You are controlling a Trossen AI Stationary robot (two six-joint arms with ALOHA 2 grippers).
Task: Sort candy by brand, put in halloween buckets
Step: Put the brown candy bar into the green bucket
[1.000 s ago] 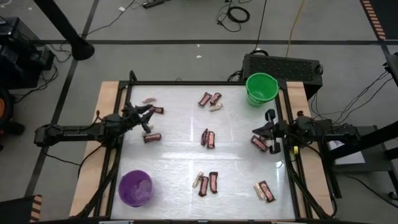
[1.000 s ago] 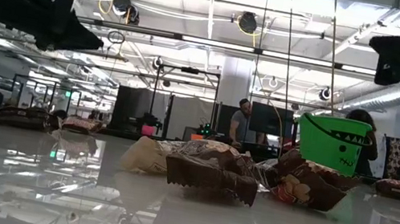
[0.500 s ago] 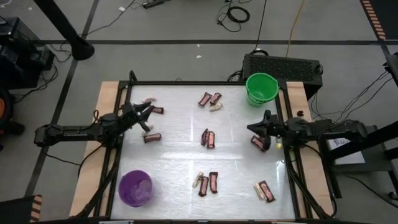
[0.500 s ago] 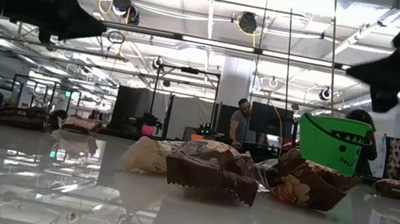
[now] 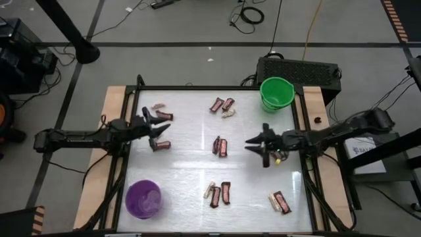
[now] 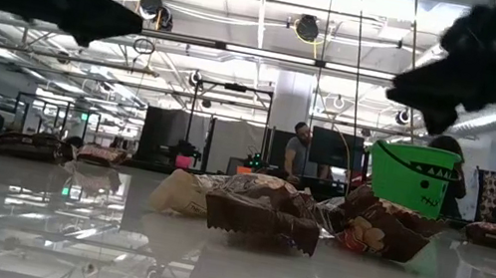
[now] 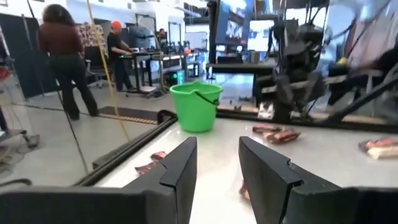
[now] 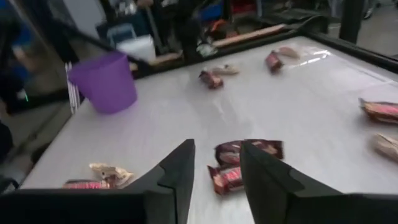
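Table (image 5: 191,168): a glossy white top in a dark frame, with candy scattered over it and a bucket at two opposite corners.

Green bucket (image 5: 276,93): stood upright at the far right corner, seen over the table edge in the left wrist view (image 7: 196,106) and behind the candy in the low view (image 6: 411,178).

Purple bucket (image 5: 143,199): stood at the near left corner. It also appeared in the right wrist view (image 8: 104,82).

Candy: lay in small clusters. One pair sat at mid table (image 5: 221,146), dark red-brown bars side by side. A group lay near the green bucket (image 5: 223,105), another at the near middle (image 5: 219,193), another at the near right (image 5: 281,201). Two pieces lay at the far left (image 5: 162,116) and one red-brown bar just beside the left gripper (image 5: 161,145).

Left gripper (image 5: 158,128): hung over the left part of the table between the far-left pieces and the red-brown bar. Its fingers (image 7: 180,171) stood apart with nothing between them.

Right gripper (image 5: 255,145): reached in from the right, above the table, between the mid-table pair and the right edge. Its fingers (image 8: 180,168) stood apart and empty, with the mid-table pair (image 8: 239,162) just ahead of them.

Room: people stood at benches beyond the table in the left wrist view (image 7: 65,59).
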